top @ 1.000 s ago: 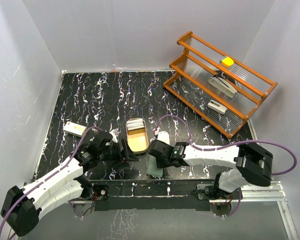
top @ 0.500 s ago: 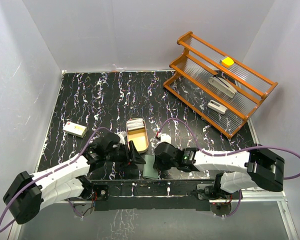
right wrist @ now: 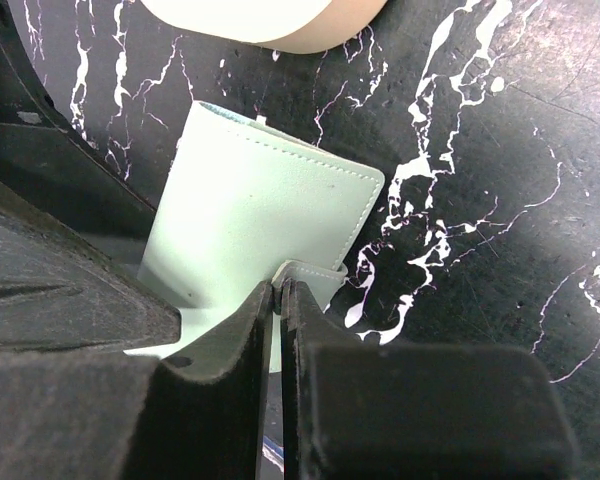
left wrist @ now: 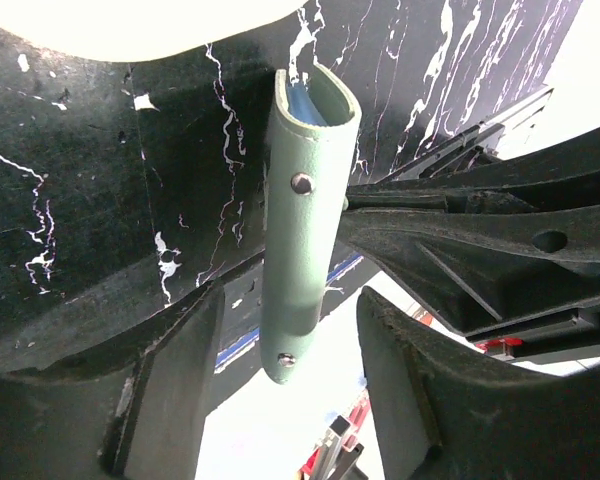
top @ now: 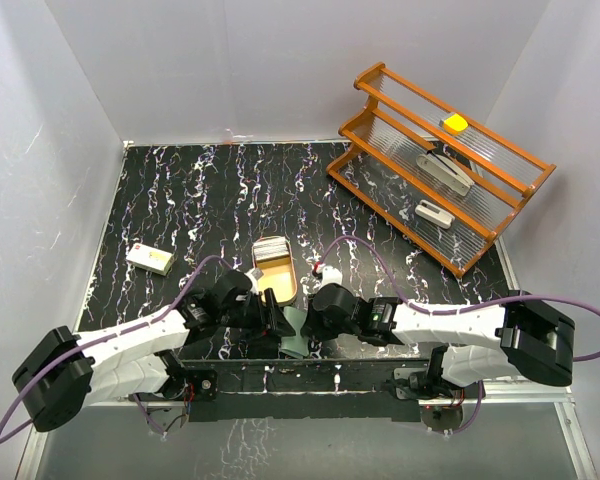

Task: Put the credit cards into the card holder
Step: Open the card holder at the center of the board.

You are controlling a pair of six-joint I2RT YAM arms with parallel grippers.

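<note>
Pinching the small snap tab of the muted teal-green bifold card holder (right wrist: 250, 225) with the right gripper (right wrist: 280, 292), fingers pressed together on it, at the lower centre of the overhead frame. Straddling that same card holder (left wrist: 305, 230) with the left gripper (left wrist: 290, 335), fingers standing apart with a gap on either side. Leaving the pale grey-white stack of thin plastic credit cards (top: 269, 246) lying in the upper end of the oval tan wooden tray (top: 291, 283), just above both grippers.
</note>
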